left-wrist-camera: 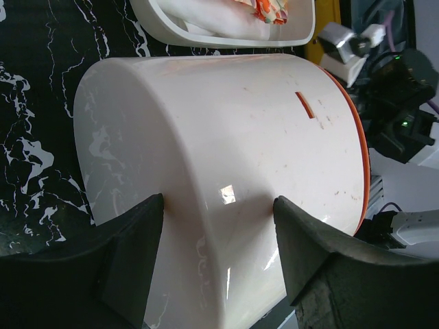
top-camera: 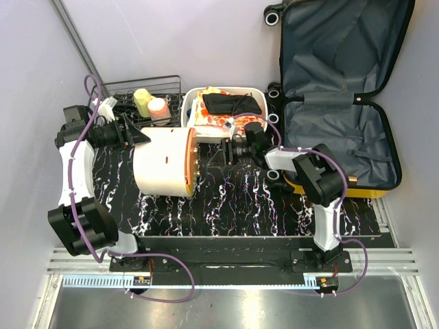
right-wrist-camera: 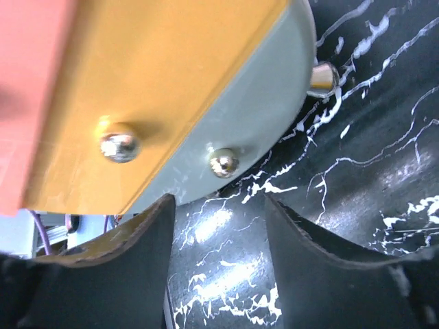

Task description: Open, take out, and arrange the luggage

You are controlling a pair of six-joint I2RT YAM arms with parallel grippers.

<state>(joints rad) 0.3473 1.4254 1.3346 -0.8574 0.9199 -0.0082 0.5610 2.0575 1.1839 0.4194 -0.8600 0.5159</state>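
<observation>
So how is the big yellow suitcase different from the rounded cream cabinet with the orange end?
The yellow hard-shell suitcase is boxy and lies open, showing dark grey fabric lining; the cream-and-orange rounded cabinet has knobbed drawers and stands upright. The suitcase sits at the right; the cabinet stands mid-table on the black marbled surface. Both are bulky.

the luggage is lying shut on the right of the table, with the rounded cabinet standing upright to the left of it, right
Not shut: the luggage is open, its grey lining showing in the top external view. It is on the right, and the rounded cabinet does stand upright to the left of it.
</observation>
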